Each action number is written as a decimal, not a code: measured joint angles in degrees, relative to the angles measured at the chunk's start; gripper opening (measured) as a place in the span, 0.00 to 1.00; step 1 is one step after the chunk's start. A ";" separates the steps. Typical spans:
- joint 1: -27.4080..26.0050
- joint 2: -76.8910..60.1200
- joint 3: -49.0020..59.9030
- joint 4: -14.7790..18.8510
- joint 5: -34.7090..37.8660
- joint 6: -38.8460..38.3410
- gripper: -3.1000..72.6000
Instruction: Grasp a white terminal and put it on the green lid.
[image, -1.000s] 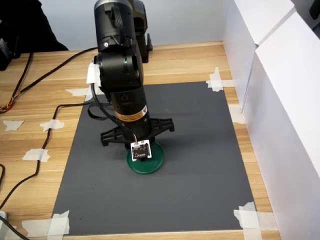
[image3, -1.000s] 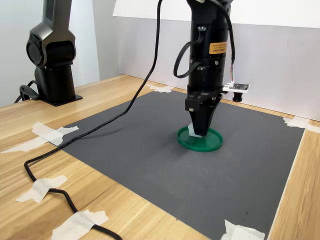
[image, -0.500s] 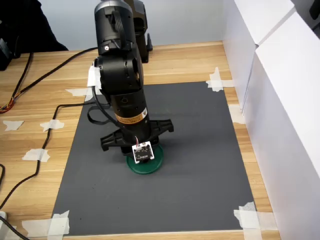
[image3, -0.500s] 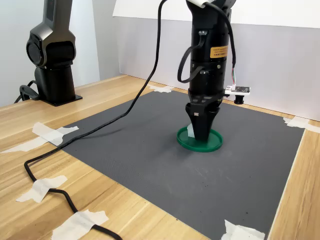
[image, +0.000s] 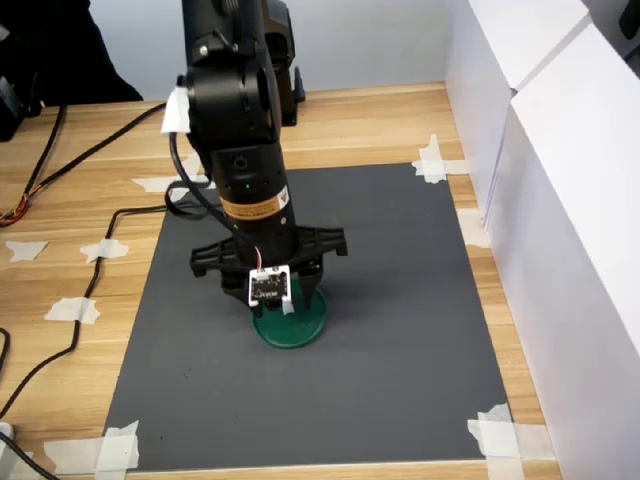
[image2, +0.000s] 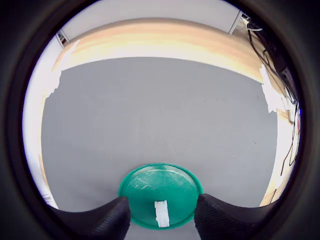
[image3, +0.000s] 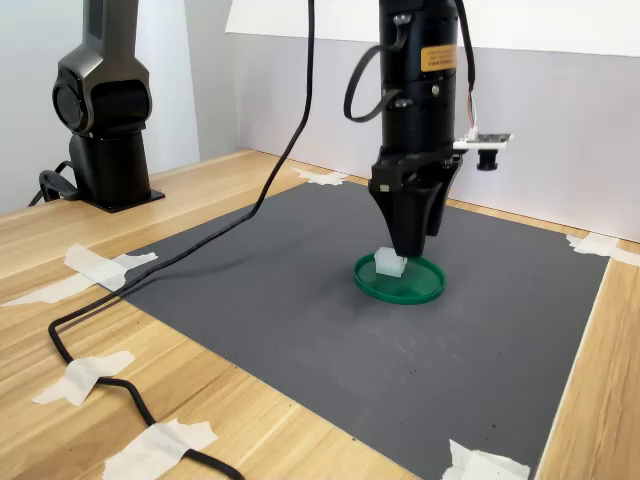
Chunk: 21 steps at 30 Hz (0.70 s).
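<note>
Two fingers (image2: 112, 220) of the gripper (image3: 407, 250) are standing parted, holding nothing, just above the terminal (image2: 161, 213), which is lying free between them on the lid (image2: 150, 186), near its rim. Lid is sitting on a grey mat (image: 400, 330) taped to a wooden table (image: 90, 200); white walls (image: 560, 200) are standing alongside, a black cable (image3: 150, 275) trailing off.
</note>
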 joint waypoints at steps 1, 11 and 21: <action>-0.12 -1.32 0.04 0.00 0.04 0.56 0.77; -7.41 -17.24 0.25 4.53 -1.54 2.88 0.57; -13.25 -35.50 22.12 5.10 -12.50 1.97 0.04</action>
